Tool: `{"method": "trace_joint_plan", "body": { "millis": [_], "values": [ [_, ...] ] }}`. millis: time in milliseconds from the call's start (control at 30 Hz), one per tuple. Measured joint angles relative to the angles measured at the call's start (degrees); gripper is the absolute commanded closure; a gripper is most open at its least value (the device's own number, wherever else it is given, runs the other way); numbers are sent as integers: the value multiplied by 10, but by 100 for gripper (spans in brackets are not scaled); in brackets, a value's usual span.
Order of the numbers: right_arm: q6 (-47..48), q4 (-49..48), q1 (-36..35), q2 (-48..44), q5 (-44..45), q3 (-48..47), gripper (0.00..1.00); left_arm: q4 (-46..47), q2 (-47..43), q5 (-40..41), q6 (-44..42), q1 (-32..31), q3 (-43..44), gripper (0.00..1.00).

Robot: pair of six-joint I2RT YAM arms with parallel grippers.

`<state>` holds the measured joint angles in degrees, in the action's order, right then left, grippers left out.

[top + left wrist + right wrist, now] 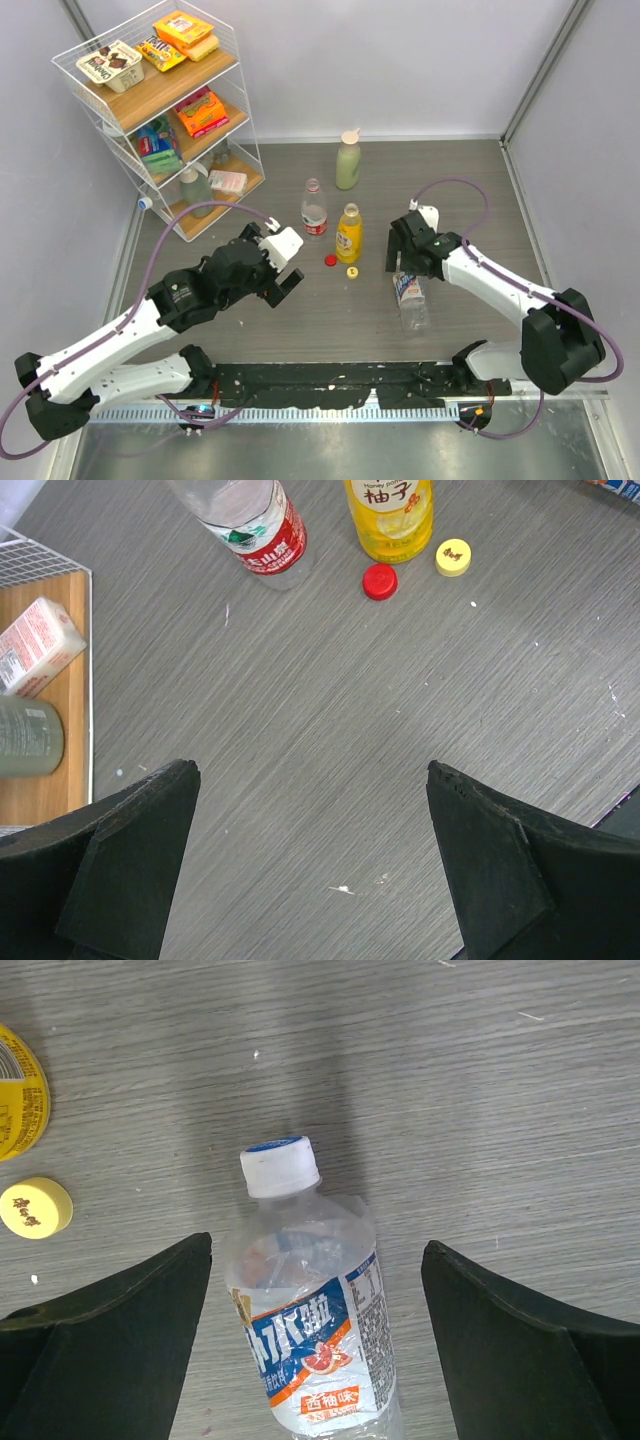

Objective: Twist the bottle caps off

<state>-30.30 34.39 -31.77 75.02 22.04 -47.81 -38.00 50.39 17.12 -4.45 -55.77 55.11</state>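
Overhead, the right gripper (405, 262) hangs right of the table's middle with its jaws spread. In its wrist view the right gripper (318, 1250) straddles the labelled middle of a clear grapefruit-label bottle (310, 1340), with bare table showing between each finger and the plastic, so nothing is clamped. That bottle lies on its side, base toward the near edge, and the pale blue-white cap (280, 1165) sits on its neck, pointing toward the far edge.

Left of it, the yellow cap (35, 1207) lies loose on the table (480, 200). The red cap (330, 261) lies loose just beside the yellow one, slightly farther left, and the two are apart. Both rest near the base of the upright yellow honey-citron drink bottle (348, 232). A clear water bottle with a red label (314, 212) stands just left of that (whether either neck is open is too small to tell).

The left gripper (283, 280) hovers left of centre, its jaws also wide apart. Its own camera shows only grey tabletop between the fingers (130, 850).

Toward the far edge stands a pale green bottle with a beige cap (348, 160). A white wire shelf rack (150, 100) holding snack packets fills the far left corner.
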Motion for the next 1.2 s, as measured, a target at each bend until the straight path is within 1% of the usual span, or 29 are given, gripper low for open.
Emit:
{"method": "trace_joint_plan", "body": {
  "millis": [33, 67, 133, 167, 200, 233, 267, 300, 333, 467, 600, 700, 767, 867, 1100, 1167, 1200],
  "values": [
    [1, 0, 11, 1, -9, 0, 18, 0, 0, 0, 0, 0, 0, 0],
    [2, 0, 17, 3, -18, 0, 20, 0, 1, 0, 0, 0, 0, 0],
    [5, -2, 20, 14, -39, 0, 37, 0, 3, 0, 0, 0, 0, 0],
    [8, -5, 20, 23, -51, 1, 38, 0, 5, 0, 1, 0, 0, 0],
    [10, -7, 20, 30, -59, 3, 42, 0, 6, 0, 2, 0, 0, 0],
    [13, -14, 20, 39, -66, 5, 48, 0, 8, 1, 2, 0, 0, 0],
    [16, -21, 20, 41, -68, 4, 56, -1, 10, 1, 4, 0, 0, 0],
    [17, -29, 22, 41, -74, 4, 61, -2, 12, 1, 6, 0, 1, 0],
    [20, -39, 25, 41, -76, 4, 71, -2, 14, 1, 7, 0, 1, 0],
    [21, -50, 32, 53, -110, 13, 84, -5, 20, 1, 10, 0, 5, 0],
    [26, -43, 38, 51, -124, 18, 89, -9, 32, 0, 14, 0, 24, 0],
    [31, -43, 43, 32, -126, 17, 92, -10, 43, 0, 18, 0, 41, 0],
    [33, -43, 46, 15, -126, 15, 97, -12, 49, -2, 24, 0, 50, 0],
    [35, -45, 46, -14, -125, 14, 99, -12, 61, -8, 28, 0, 65, 0],
    [43, -47, 49, -94, -122, 14, 98, -10, 97, -39, 41, 0, 90, 0],
    [49, -49, 49, -117, -124, 14, 85, -9, 111, -46, 44, 0, 100, 0],
    [50, -49, 49, -125, -124, 14, 83, -8, 117, -50, 45, 0, 105, 0]
  ]
}}
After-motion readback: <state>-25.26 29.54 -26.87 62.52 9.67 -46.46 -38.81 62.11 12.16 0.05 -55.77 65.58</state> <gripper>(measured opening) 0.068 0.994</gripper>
